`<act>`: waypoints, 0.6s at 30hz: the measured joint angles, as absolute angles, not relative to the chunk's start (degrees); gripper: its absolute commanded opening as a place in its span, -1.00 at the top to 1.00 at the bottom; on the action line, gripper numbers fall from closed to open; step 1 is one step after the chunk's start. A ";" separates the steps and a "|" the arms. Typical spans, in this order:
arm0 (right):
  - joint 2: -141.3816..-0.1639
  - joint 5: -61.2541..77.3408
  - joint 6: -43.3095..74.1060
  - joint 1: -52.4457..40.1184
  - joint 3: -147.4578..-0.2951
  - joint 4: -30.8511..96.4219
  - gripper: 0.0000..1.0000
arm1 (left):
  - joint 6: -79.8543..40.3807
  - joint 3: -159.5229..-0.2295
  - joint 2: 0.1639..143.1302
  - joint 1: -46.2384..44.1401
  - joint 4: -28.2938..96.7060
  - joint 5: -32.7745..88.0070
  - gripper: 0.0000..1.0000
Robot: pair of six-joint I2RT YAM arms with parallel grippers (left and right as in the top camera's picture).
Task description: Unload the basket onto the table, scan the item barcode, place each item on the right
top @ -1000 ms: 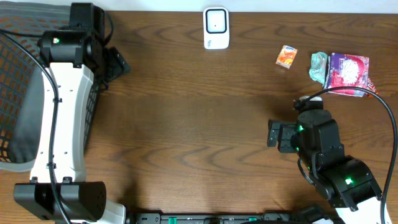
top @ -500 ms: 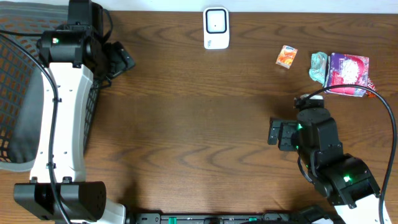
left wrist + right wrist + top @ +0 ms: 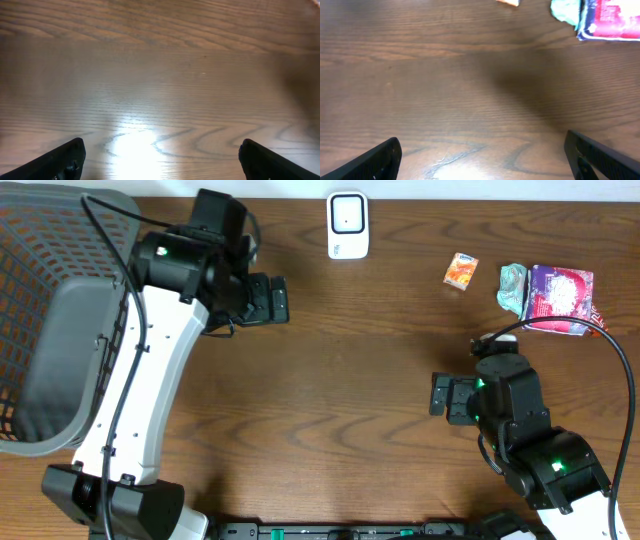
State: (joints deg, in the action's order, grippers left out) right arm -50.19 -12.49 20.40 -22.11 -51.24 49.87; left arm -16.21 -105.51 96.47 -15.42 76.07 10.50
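A white scanner-like device [image 3: 348,225] with a dark window lies at the back middle of the table. Three items sit at the back right: a small orange packet [image 3: 461,270], a teal bundle [image 3: 513,285] and a purple patterned package [image 3: 560,298]. No barcode is visible. My left gripper [image 3: 277,300] hangs open over bare wood, left of the device; its dark fingertips [image 3: 65,160] hold nothing. My right gripper [image 3: 438,395] is open over bare wood in front of the items. In the right wrist view the packet [image 3: 507,2], bundle [image 3: 566,10] and package [image 3: 612,22] lie along the top edge.
A dark mesh basket [image 3: 60,240] with a grey liner stands at the table's left end, beside the left arm. A black cable runs from the right arm past the purple package.
My left arm has swung from beside the basket to the right, toward the table's middle back. The basket shows more fully. The right arm and the items have stayed put.
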 measured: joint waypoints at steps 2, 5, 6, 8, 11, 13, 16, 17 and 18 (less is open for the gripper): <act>-50.19 -10.70 20.43 -22.11 -51.24 49.87 -0.98 | -16.21 -105.49 96.73 -16.14 76.09 9.76 -0.96; -50.19 -8.27 20.40 -22.11 -51.24 49.84 -0.98 | -16.19 -105.47 97.73 -17.17 76.09 8.75 -0.96; -50.19 -7.66 20.40 -22.11 -51.24 49.84 -0.98 | -16.21 -105.34 98.02 -17.50 76.07 8.60 -0.96; -50.19 -7.29 20.43 -22.11 -51.24 49.80 -0.98 | -16.21 -104.40 98.59 -18.50 76.09 8.43 -0.96; -50.15 -7.51 20.40 -22.11 -51.24 48.95 -0.98 | -16.21 -102.72 99.18 -20.23 76.05 8.36 -0.96; -49.91 -8.40 20.40 -22.11 -51.24 47.81 -0.98 | -16.21 -101.67 99.35 -21.30 76.12 8.36 -0.96; -48.90 -11.84 20.40 -22.11 -51.24 46.00 -0.99 | -16.19 -101.25 99.44 -22.04 75.88 8.19 -0.96; -48.42 -13.13 20.40 -22.11 -51.24 45.74 -0.99 | -16.21 -101.25 99.44 -22.04 75.57 8.08 -0.96; -47.75 -14.48 20.40 -22.11 -51.24 45.65 -0.98 | -16.21 -101.25 99.44 -22.02 75.16 7.53 -0.96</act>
State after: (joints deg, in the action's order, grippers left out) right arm -47.75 -14.48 20.40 -22.11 -51.24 45.65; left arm -16.21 -101.25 99.44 -22.02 75.16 7.53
